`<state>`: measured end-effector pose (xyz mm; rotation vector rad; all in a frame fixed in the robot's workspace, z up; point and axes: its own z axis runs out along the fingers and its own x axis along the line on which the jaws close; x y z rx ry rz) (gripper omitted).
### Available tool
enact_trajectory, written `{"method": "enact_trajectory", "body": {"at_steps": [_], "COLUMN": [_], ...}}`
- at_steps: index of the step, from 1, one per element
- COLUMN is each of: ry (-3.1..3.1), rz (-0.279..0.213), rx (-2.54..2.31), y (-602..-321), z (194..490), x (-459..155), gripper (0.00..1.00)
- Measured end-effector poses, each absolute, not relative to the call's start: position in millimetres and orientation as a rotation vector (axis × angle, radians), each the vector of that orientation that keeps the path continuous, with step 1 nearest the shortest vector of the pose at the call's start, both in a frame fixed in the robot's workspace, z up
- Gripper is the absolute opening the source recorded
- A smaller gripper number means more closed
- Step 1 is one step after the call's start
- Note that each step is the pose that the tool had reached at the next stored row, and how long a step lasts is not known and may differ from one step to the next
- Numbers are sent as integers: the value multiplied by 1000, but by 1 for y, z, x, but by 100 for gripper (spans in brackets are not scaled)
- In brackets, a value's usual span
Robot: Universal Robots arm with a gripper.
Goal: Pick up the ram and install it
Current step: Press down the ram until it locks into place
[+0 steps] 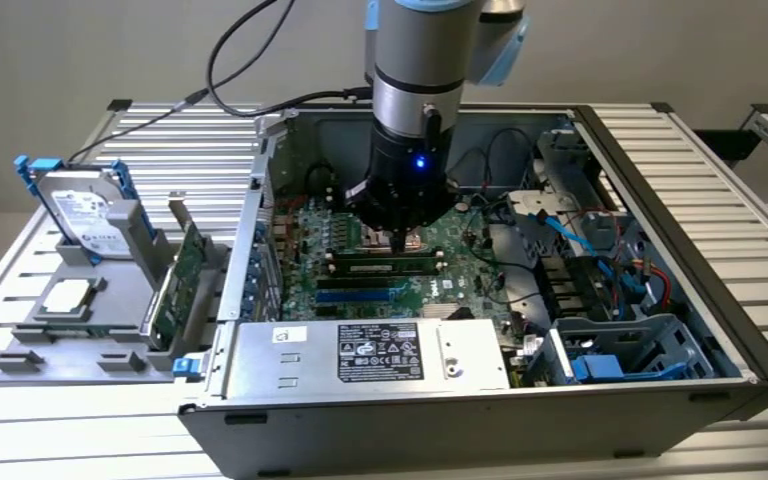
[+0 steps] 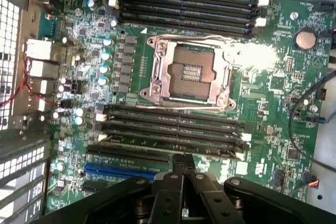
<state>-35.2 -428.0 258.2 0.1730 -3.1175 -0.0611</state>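
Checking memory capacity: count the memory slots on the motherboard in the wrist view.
8: four side by side in the first bank on one side of the CPU socket, four in the second bank on the opposite side, nearest the gripper. The gripper may hide more.

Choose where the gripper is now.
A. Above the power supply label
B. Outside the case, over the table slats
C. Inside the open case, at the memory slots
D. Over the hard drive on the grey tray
C: the shut gripper sits at the memory slots inside the case.

Green motherboard (image 2: 262, 77) with black memory slots (image 2: 173, 124) and one blue expansion slot (image 2: 123, 171); black pincer (image 2: 184, 166).
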Motion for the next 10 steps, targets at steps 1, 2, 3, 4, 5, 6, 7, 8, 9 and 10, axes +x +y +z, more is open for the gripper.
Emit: {"method": "enact_trajectory", "body": {"at_steps": [1, 2, 3, 4, 5, 6, 7, 8, 9, 10], "ry": [-3118, -3118, -3118, -3118, -3118, -3118, -3118, -3118, -3118, -3118], "rz": [-66, -71, -73, -73, -73, -73, -73, -73, -73, -73], "rx": [173, 173, 173, 173, 173, 173, 173, 173, 173, 173], "y": [-430, -431, -431, -431, -431, -431, -431, -431, -431, -431], "z": [258, 258, 258, 258, 258, 258, 258, 258, 258, 258], "x": [-36, -37, -37, -37, -37, -37, -37, -37, -37, -37], "gripper": [11, 11, 11, 11, 11, 11, 11, 11, 11, 11]}}
